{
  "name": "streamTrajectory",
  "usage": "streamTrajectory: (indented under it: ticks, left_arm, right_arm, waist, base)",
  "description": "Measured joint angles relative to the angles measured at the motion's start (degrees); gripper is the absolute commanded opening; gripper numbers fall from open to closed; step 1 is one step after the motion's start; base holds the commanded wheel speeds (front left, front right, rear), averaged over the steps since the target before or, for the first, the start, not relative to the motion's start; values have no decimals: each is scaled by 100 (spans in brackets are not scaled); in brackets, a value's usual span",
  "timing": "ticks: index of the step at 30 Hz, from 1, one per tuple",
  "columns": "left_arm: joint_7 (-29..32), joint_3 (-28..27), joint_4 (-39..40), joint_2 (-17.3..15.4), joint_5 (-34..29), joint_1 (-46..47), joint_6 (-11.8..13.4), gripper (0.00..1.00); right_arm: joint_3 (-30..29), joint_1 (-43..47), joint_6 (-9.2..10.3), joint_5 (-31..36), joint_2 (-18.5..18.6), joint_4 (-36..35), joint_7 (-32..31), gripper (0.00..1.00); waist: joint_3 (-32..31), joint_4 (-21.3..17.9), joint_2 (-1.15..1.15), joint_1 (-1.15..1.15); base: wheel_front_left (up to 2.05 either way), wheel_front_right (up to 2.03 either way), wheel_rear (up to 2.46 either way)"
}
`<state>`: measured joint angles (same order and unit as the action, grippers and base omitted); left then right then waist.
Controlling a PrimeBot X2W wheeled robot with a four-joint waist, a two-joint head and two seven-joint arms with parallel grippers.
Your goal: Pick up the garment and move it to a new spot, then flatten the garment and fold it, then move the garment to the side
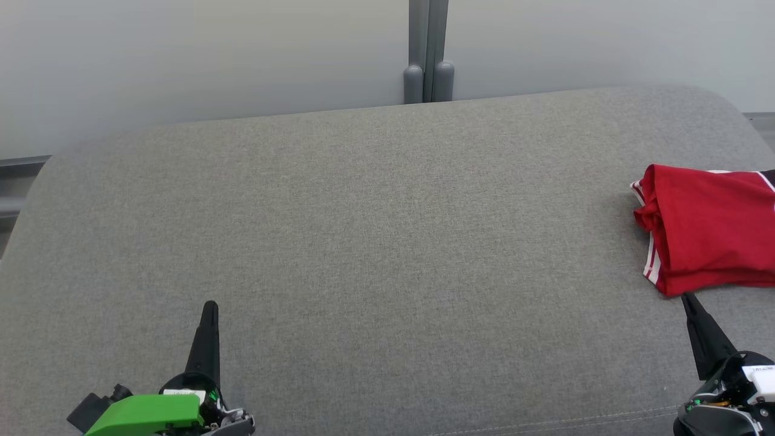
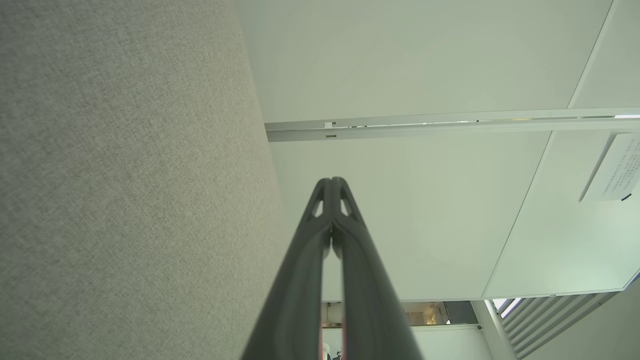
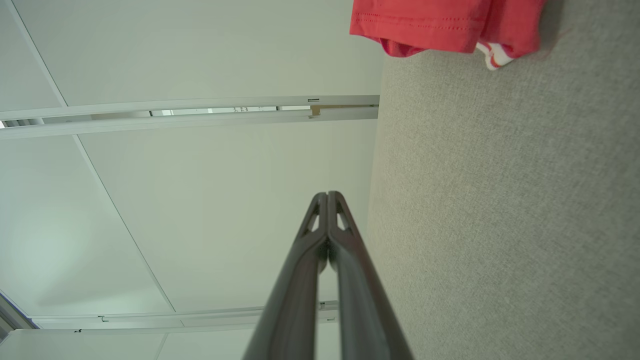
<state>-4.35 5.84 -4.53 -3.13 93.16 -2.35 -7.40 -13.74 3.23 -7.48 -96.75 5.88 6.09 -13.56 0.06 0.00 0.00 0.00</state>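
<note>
L gripper shut, R gripper shut nr folded red garment

left gripper: near left, two long dark tapering plastic fingers, triangular cut-outs by the tips
left wrist housing: bright green cover, black round base, white label
right gripper: near right, matching dark fingers
right wrist housing: black and grey, white label

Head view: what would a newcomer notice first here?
The bright red fabric garment with white-striped trim stands out first, lying loosely folded at the far right of the wide grey woven-fabric surface. Next come the two dark, long-fingered grippers at the bottom: the left gripper at lower left and the right gripper at lower right. Both are shut and empty, and the right one's tip points at the garment's near edge.
</note>
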Motion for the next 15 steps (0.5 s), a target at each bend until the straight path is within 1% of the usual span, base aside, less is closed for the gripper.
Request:
streamTrajectory:
  ticks: [15]
  left_arm:
    - [9, -4, 0, 5, 0, -1, 0, 0]
  right_arm:
    - [-42, -3, 0, 20, -37, 4, -47, 0]
  waist:
    - [0, 0, 0, 0]
  base:
    - [0, 0, 0]
